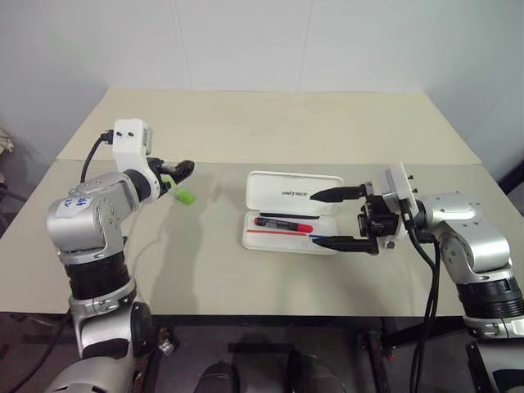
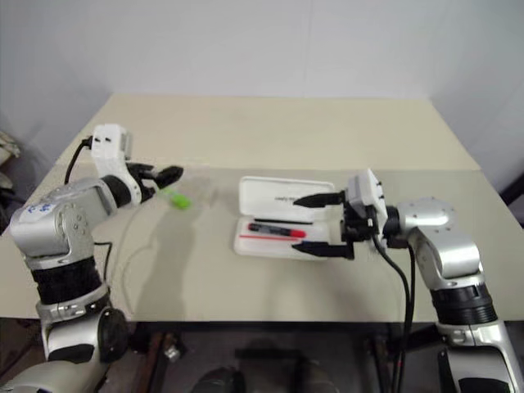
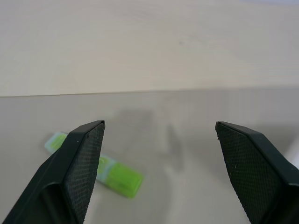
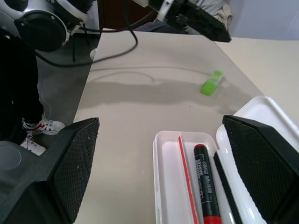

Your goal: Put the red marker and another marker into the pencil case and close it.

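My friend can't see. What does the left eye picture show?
An open white pencil case lies on a table with a red marker inside. The right gripper is open beside it; the open left gripper hovers over a green highlighter.

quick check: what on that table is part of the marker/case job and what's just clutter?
Job:
- red marker, already lying in the case
- green highlighter, on the table near the open left pincer
- pencil case, lid open, open right pincer beside it

Clutter:
- black pen in the case
- person's shoe on the floor
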Tool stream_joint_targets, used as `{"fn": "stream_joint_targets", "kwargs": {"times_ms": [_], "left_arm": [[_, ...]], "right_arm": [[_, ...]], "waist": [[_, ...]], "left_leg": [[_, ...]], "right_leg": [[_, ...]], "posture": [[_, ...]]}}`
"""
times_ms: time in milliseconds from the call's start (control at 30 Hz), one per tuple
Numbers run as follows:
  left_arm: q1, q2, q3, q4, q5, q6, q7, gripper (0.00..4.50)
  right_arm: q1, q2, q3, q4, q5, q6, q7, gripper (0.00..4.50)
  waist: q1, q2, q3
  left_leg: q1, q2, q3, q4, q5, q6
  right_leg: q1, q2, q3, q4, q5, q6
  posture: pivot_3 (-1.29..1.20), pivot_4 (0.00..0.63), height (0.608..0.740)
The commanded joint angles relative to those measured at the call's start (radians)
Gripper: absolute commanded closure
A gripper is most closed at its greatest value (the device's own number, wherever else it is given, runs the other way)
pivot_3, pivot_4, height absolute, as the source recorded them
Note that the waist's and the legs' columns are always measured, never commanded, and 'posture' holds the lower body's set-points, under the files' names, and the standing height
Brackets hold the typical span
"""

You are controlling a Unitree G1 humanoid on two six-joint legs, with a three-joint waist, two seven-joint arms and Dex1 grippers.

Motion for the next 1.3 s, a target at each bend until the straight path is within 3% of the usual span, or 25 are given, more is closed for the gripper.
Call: {"fn": "stream_joint_targets", "kwargs": {"times_ms": [33,367,533,667,800,1033,1300], "left_arm": [[-0.066,-0.043,0.03,0.041,0.039,0.032,0.134,0.48],[-0.243,-0.241,0.198,0.196,0.06,-0.011,0.453,0.48],[-0.345,-0.323,0.357,0.307,0.013,-0.064,0.612,0.48],[-0.385,-0.345,0.405,0.381,0.011,-0.108,0.727,0.48],[-0.404,-0.341,0.408,0.434,0.053,-0.089,0.864,0.48],[-0.411,-0.314,0.4,0.443,0.091,-0.044,1.003,0.48],[-0.418,-0.268,0.408,0.563,0.067,-0.099,1.035,0.48]], "right_arm": [[-0.021,0.005,-0.001,0.0,0.002,-0.007,0.014,0.0],[-0.124,-0.033,0.011,0.125,-0.039,-0.054,0.109,0.0],[-0.249,-0.038,0.009,0.265,-0.083,-0.109,0.155,0.0],[-0.407,-0.033,0.007,0.425,-0.104,-0.124,0.203,0.0],[-0.462,-0.014,0.028,0.505,-0.136,-0.179,0.234,0.0],[-0.388,0.009,0.03,0.429,-0.117,-0.16,0.225,0.0],[-0.33,0.006,0.011,0.339,-0.091,-0.111,0.193,0.0]], "waist": [[-0.001,0.0,0.0],[0.001,-0.001,0.0],[0.0,-0.001,0.0],[-0.003,-0.001,0.0],[0.0,-0.001,0.0],[0.001,-0.001,0.0],[0.0,-0.001,0.0]], "left_leg": [[0.0,0.0,0.0,0.0,0.0,-0.001],[0.001,0.0,0.0,0.0,0.0,-0.001],[0.0,0.0,0.002,-0.001,0.0,-0.001],[0.0,0.0,0.004,-0.002,0.0,-0.002],[0.0,0.001,0.007,-0.004,-0.001,-0.004],[-0.001,0.0,0.009,-0.004,-0.001,-0.004],[0.0,0.001,0.009,-0.004,-0.001,-0.005]], "right_leg": [[0.0,0.0,0.0,0.0,0.0,0.0],[0.0,-0.002,0.0,-0.001,0.001,0.001],[0.0,-0.002,-0.001,-0.002,0.001,0.001],[-0.001,-0.002,-0.001,-0.004,0.002,0.001],[-0.001,-0.001,-0.001,-0.006,0.002,0.001],[-0.002,-0.001,-0.001,-0.007,0.002,0.001],[-0.002,-0.001,-0.001,-0.006,0.002,0.001]], "posture": [[0.0,0.15,0.74],[0.0,0.15,0.74],[0.0,0.15,0.74],[0.0,0.15,0.74],[0.0,0.15,0.74],[0.0,0.15,0.74],[0.0,0.15,0.74]]}}
